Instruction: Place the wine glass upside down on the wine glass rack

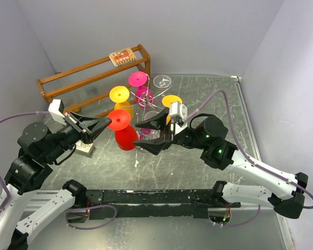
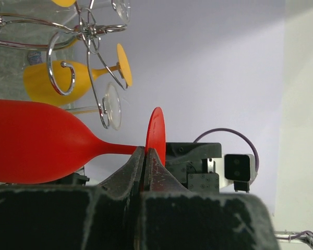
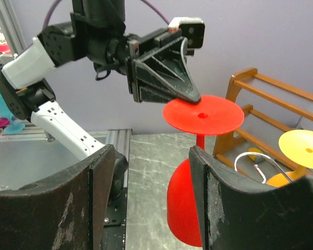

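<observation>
A red wine glass point(image 1: 126, 138) hangs upside down, its round foot point(image 1: 119, 119) on top. My left gripper point(image 1: 103, 127) is shut on the rim of that foot, as the left wrist view point(image 2: 146, 155) shows with the red bowl point(image 2: 31, 143) to the left. The silver wire rack point(image 1: 147, 99) stands just behind and to the right, carrying yellow point(image 1: 119, 94), pink point(image 1: 138, 79) and clear point(image 1: 161, 81) glasses. My right gripper point(image 1: 137, 134) is open beside the red bowl. In the right wrist view point(image 3: 151, 172) the red glass point(image 3: 185, 208) sits by its right finger.
A brown wooden shelf rack point(image 1: 88, 78) stands at the back left with a small patterned box point(image 1: 122, 56) on top. A small white block point(image 1: 86, 148) lies under my left arm. The grey walls close in at the back and the right.
</observation>
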